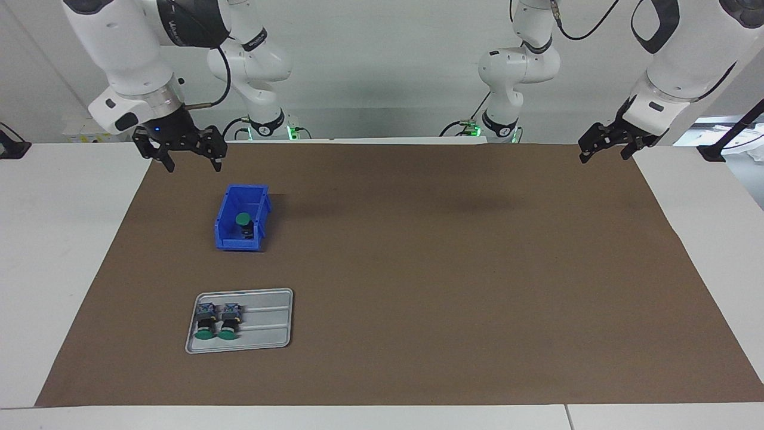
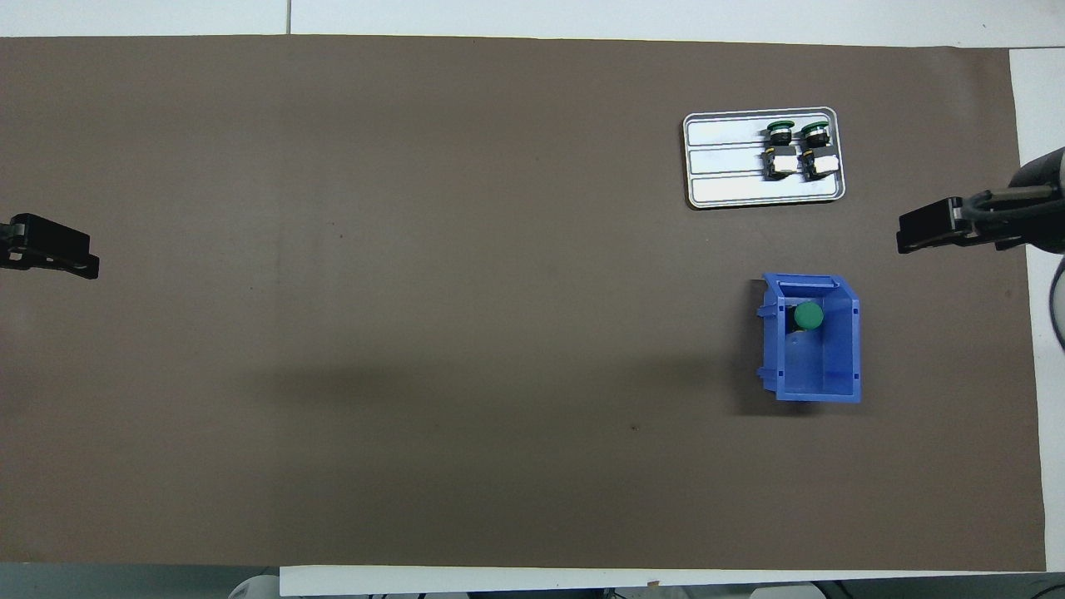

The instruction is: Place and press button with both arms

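Observation:
One button [image 1: 242, 220] [image 2: 807, 315] stands upright inside a blue bin [image 1: 237, 243] [image 2: 819, 389], its green cap up. Two more buttons [image 1: 206, 322] [image 2: 797, 148] lie side by side on a silver tray [image 1: 268, 325] [image 2: 724, 179], farther from the robots than the bin. My right gripper [image 1: 193, 162] [image 2: 915, 235] hangs open and holds nothing, raised over the brown mat's edge at the right arm's end. My left gripper [image 1: 603, 155] [image 2: 58, 249] hangs open and holds nothing over the mat's edge at the left arm's end; that arm waits.
A brown mat [image 1: 418, 269] [image 2: 416, 291] covers most of the white table. My two white arms with green-lit bases [image 1: 268, 128] stand at the robots' edge of the table.

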Motion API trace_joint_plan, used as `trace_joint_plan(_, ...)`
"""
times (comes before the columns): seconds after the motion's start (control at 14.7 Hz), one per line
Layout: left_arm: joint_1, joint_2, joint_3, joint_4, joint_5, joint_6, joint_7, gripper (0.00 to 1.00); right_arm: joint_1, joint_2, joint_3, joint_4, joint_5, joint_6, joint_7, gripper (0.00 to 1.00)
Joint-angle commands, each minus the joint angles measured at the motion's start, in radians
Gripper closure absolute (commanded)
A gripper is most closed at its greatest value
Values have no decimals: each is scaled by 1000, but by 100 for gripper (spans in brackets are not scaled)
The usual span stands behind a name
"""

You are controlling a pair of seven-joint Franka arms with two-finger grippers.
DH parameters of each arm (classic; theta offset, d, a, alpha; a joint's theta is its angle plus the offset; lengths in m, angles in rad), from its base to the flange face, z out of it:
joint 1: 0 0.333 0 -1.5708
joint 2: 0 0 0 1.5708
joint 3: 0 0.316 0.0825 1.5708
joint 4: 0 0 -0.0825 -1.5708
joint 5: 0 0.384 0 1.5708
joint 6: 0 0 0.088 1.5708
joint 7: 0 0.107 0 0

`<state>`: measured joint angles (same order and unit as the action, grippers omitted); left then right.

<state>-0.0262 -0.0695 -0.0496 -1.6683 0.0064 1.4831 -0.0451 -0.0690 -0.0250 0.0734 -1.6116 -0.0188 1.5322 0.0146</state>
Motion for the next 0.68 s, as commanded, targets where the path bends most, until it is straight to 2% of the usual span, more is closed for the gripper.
trace_joint_plan(0.0,-6,-23,5,-19,-8,5,10,0,17,47,-3,70,5,-47,-12,1)
trace_joint_plan(0.2,-6,-23,5,-19,-8,5,8,0,54,20,-78,19,5,-41,-50,1)
trace_joint_plan(0.61,-5,-23,5,-19,-8,9,7,0,52,11,-79,2,5,-41,-54,1)
